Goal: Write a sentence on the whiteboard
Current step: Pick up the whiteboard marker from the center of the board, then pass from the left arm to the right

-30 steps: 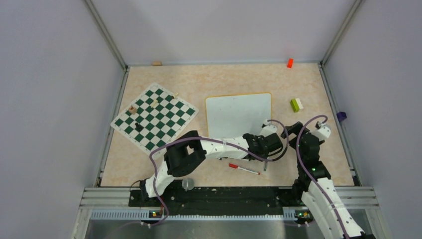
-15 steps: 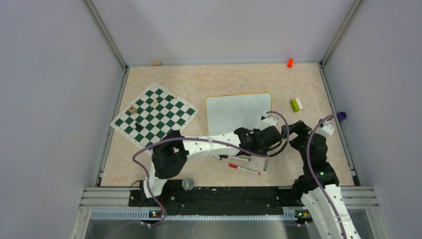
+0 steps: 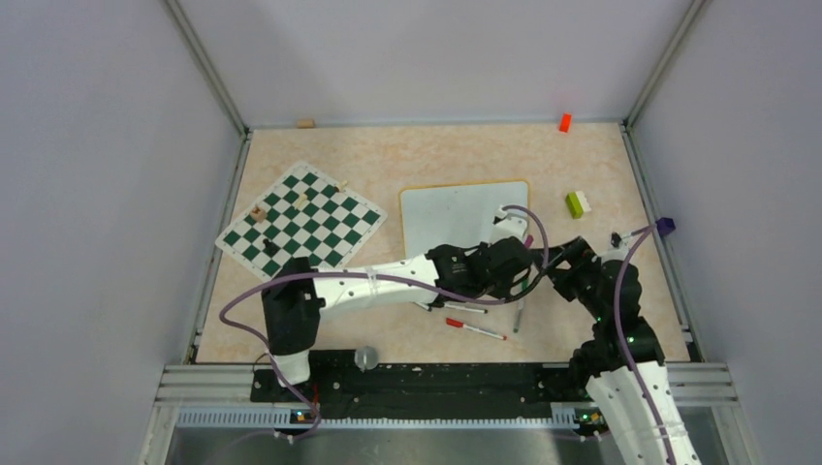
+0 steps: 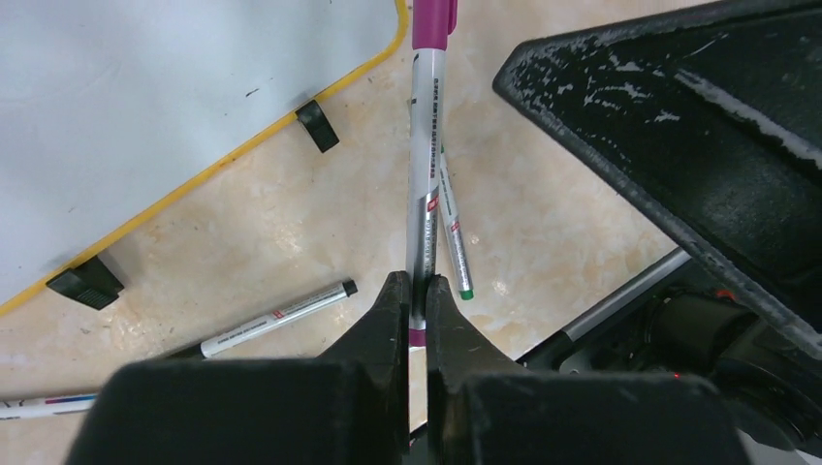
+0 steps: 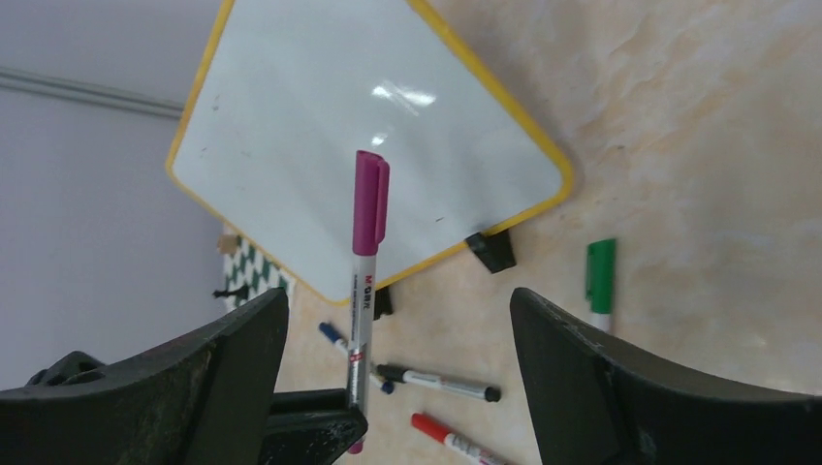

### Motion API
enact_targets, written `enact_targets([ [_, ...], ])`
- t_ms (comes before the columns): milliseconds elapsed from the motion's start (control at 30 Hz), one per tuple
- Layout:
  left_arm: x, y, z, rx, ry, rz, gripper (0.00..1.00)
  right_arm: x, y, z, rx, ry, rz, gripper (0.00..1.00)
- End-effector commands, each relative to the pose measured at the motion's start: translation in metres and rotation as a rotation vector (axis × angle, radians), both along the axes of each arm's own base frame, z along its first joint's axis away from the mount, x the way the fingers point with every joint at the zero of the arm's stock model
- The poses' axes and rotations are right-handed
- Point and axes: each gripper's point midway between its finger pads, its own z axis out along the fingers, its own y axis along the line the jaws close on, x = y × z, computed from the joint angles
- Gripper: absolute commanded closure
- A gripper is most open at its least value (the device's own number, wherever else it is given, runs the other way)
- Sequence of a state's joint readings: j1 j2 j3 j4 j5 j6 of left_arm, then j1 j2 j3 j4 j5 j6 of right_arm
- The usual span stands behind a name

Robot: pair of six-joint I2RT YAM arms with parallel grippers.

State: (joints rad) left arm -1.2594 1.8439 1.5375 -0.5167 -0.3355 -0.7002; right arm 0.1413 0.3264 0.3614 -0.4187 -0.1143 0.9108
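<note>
**Left arm** [image 3: 378,281]: reaches from the lower left of the top view, low across the table, to right of centre.

**Left gripper** [image 4: 417,291]: jaws clamped on the lower barrel of the purple-capped marker [image 4: 424,145]. In the left wrist view the marker runs up the middle of the frame, cap at the top edge.

**Right arm** [image 3: 620,320]: rises from the lower right of the top view and bends left toward the left arm's wrist.

**Right gripper** [image 5: 397,300]: fingers spread wide, one at each lower corner of the right wrist view. The marker stands between them, nearer the left finger, touching neither.

**Whiteboard** [image 3: 465,218]: flat on the table at the centre of the top view, just up and left of both grippers. In the left wrist view it fills the upper left, and the marker cap sits just beside its rounded corner. In the right wrist view the cap overlaps its white face.

**Loose items:**
- red marker [image 3: 475,329], below the left arm
- chessboard mat [image 3: 300,228], at left
</note>
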Motion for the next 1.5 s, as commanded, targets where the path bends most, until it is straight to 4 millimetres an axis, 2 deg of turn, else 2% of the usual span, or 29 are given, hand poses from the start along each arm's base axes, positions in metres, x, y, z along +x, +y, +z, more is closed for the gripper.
enact_targets([
  [0, 0.007, 0.000, 0.060, -0.167, -0.080, 0.014, 1.00, -0.004, 0.037, 0.058, 0.194, -0.134, 0.166, 0.21],
  [133, 0.004, 0.000, 0.076, -0.230, -0.089, -0.004, 1.00, -0.004, 0.051, 0.069, 0.250, -0.179, 0.248, 0.44],
  [167, 0.003, -0.001, 0.079, -0.242, -0.088, -0.010, 1.00, -0.004, 0.054, 0.068, 0.261, -0.177, 0.265, 0.48],
  [267, 0.000, -0.004, 0.083, -0.268, -0.079, -0.029, 1.00, -0.003, 0.061, 0.069, 0.291, -0.177, 0.304, 0.49],
  [367, -0.006, -0.009, 0.086, -0.294, -0.060, -0.063, 1.00, -0.002, 0.065, 0.070, 0.298, -0.176, 0.331, 0.60],
  [500, -0.011, -0.013, 0.087, -0.323, -0.043, -0.084, 1.00, 0.000, 0.065, 0.064, 0.284, -0.158, 0.328, 0.99],
  [600, -0.012, -0.010, 0.085, -0.325, -0.032, -0.080, 0.98, 0.000, 0.065, 0.060, 0.287, -0.143, 0.328, 1.00],
  [800, -0.020, 0.009, 0.080, -0.331, 0.004, -0.086, 0.74, -0.003, 0.070, 0.055, 0.268, -0.140, 0.365, 1.00],
  [833, -0.022, 0.015, 0.077, -0.331, 0.016, -0.085, 0.69, -0.005, 0.073, 0.053, 0.255, -0.146, 0.388, 1.00],
  [967, -0.026, 0.037, 0.082, -0.358, 0.036, -0.067, 0.40, -0.009, 0.084, 0.044, 0.206, -0.134, 0.447, 1.00],
  [1000, -0.026, 0.043, 0.082, -0.354, 0.035, -0.060, 0.35, -0.009, 0.087, 0.041, 0.193, -0.124, 0.460, 1.00],
  [1133, -0.021, 0.069, 0.090, -0.326, 0.004, -0.011, 0.28, -0.007, 0.097, 0.031, 0.148, -0.086, 0.500, 1.00],
  [1300, -0.015, 0.094, 0.103, -0.364, 0.003, 0.029, 0.16, -0.004, 0.106, 0.035, 0.154, -0.119, 0.520, 1.00],
  [1467, -0.006, 0.119, 0.113, -0.456, 0.041, 0.051, 0.13, -0.012, 0.116, 0.036, 0.160, -0.147, 0.609, 1.00],
])
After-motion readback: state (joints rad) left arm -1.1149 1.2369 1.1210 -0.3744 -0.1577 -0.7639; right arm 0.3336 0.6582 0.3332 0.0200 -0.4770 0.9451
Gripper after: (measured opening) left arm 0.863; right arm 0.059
